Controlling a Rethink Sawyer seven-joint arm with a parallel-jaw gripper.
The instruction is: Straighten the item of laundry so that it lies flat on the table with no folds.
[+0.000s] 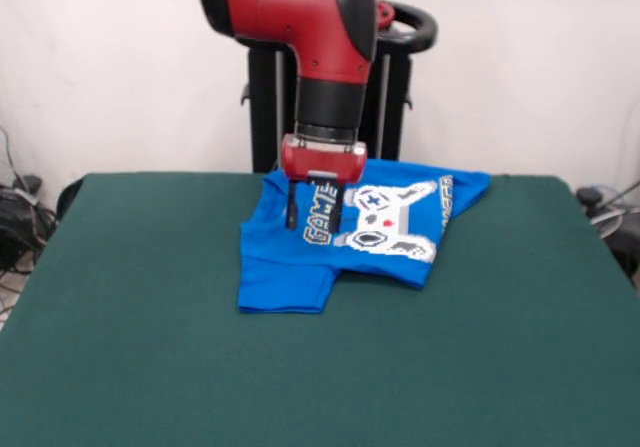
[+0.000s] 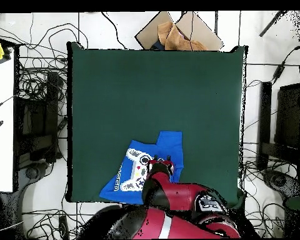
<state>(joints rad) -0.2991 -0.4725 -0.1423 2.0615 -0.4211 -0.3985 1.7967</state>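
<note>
The bright blue T-shirt (image 1: 385, 229) lies on the dark green table (image 1: 150, 357), at the far side close to the robot's pedestal. Its white controller print and part of the lettering face up, and the cloth is rumpled, with one part sticking out toward the camera at the lower left. My gripper (image 1: 315, 217) points down at a slight tilt over the shirt's left part, its two black fingers apart and at about the height of the cloth. I cannot tell if they touch it. In the overhead view the shirt (image 2: 135, 172) lies near the table's (image 2: 152, 81) bottom edge, and the arm hides part of it around the gripper (image 2: 160, 164).
The black pedestal (image 1: 262, 107) stands just behind the shirt. Beyond the table's far end in the overhead view lies a cardboard box (image 2: 177, 32). Cables (image 2: 34, 75) cover the floor on both sides. A white surface (image 2: 1, 125) stands at the left.
</note>
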